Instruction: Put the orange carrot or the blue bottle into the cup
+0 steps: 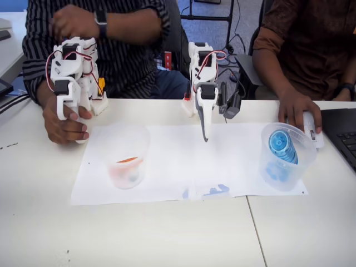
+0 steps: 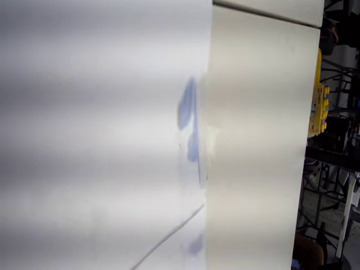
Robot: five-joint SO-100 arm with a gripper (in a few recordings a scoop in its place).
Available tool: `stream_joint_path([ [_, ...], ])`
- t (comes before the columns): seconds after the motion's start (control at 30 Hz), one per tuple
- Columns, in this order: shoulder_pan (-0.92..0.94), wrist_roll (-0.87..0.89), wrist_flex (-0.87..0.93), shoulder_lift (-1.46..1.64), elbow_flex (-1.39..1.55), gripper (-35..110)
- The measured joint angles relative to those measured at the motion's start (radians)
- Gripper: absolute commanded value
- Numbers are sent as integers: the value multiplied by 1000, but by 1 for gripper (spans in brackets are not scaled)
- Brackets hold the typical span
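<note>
Paper sheet [image 1: 183,167] under cups, mouse [image 1: 310,127] behind — tool [image 1: 204,133] between

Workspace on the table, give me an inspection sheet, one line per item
Surface: white table with white paper sheets bearing blue smudges at the front edge.
Job's things: orange carrot lies inside the frosted cup; blue bottle leans inside the clearer cup on the right.
Clutter: computer mouse under a person's hand, laptop at the right edge.
Gripper: white gripper hangs over the paper between the cups, holding nothing; jaws look closed.
Cables: red and black wires on the arm.
Surroundings: two seated people behind the table.
</note>
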Motion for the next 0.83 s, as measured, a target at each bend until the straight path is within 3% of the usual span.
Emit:
stream_joint_path([
  [0.27,-11,0,118,0,0,10],
  [0.83,-8,2,123,0,0,10],
])
